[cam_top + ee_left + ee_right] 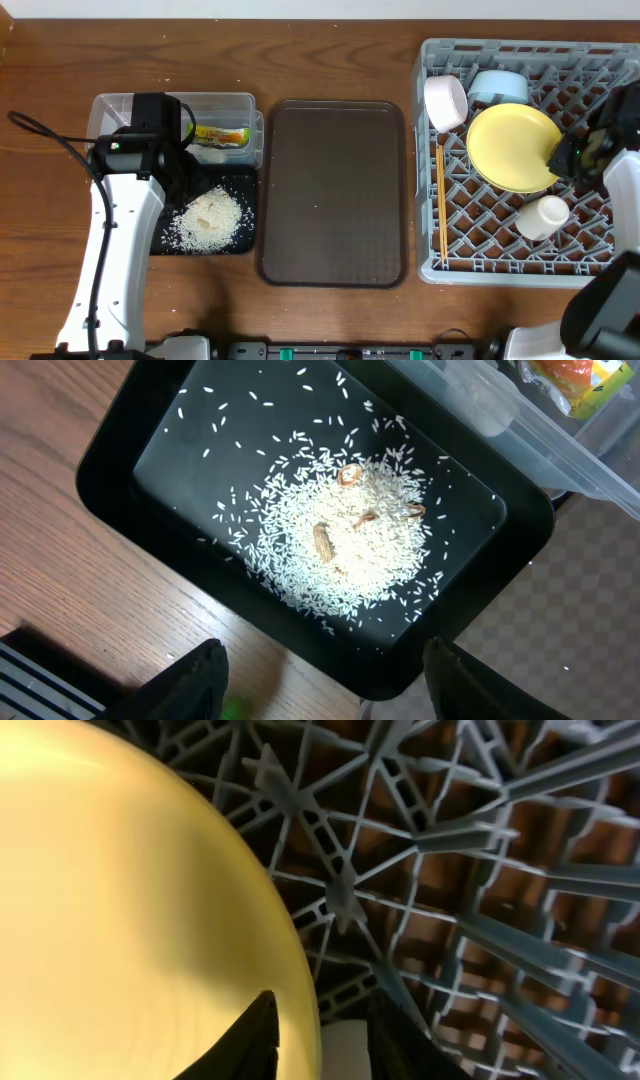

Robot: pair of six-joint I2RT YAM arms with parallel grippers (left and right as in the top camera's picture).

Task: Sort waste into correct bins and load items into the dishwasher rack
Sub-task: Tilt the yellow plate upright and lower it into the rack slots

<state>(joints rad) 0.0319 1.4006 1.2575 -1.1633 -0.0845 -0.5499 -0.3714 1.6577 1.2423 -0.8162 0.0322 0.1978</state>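
Note:
White rice point(208, 220) lies heaped in the black tray point(240, 185), with a few brown bits in it point(322, 542). The printed wrapper point(220, 135) lies in the clear tub point(225, 103) behind it. My left gripper point(325, 650) is open and empty, above the black tray. In the grey rack point(500, 240) are the white bowl point(446, 102), the blue bowl point(500, 87), the tilted yellow plate point(510, 145), the pale cup point(542, 216) and the chopsticks point(439, 200). My right gripper point(322, 1005) straddles the plate's point(130, 920) rim with a visible gap.
The dark brown serving tray point(335, 190) lies between the bins and the rack. Its corner shows in the left wrist view point(580, 610). The clear tub point(520, 420) touches the black tray's far side. Bare wooden table lies in front of the bins.

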